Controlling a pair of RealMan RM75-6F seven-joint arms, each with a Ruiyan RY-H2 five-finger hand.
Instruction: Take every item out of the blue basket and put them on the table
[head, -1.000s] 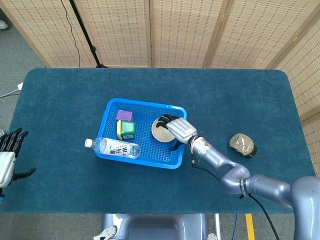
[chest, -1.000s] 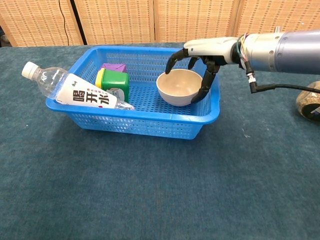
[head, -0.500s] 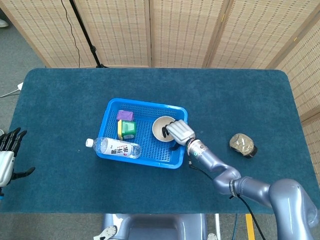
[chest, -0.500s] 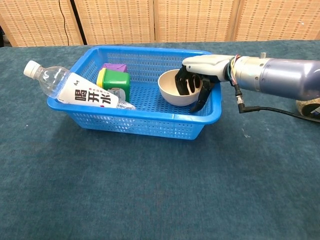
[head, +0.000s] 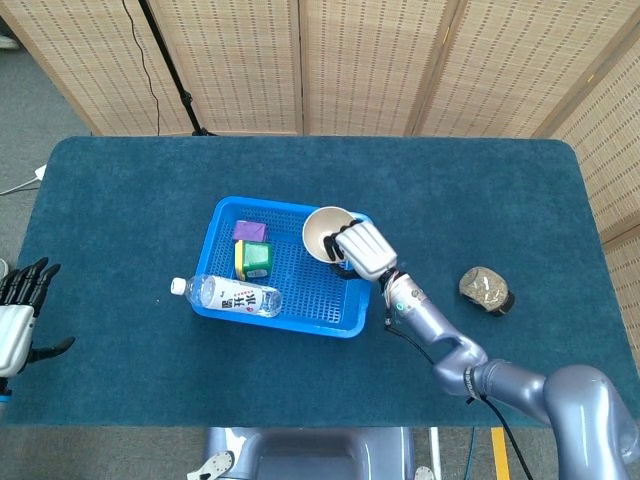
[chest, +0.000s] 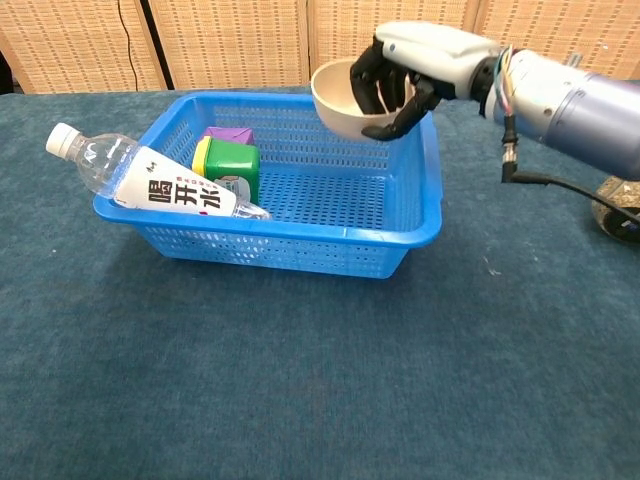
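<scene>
A dark teal table (head: 480, 190) stands before wicker screens (head: 370, 60). The right hand (chest: 420, 60) grips the bowl (chest: 345, 95) above the basket (chest: 300, 240). The left hand (head: 18, 310) hangs spread, holding nothing, over the table's edge.

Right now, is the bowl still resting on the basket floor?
Apart. The chest view shows the bowl held by the right robot hand above the basket rim.
</scene>
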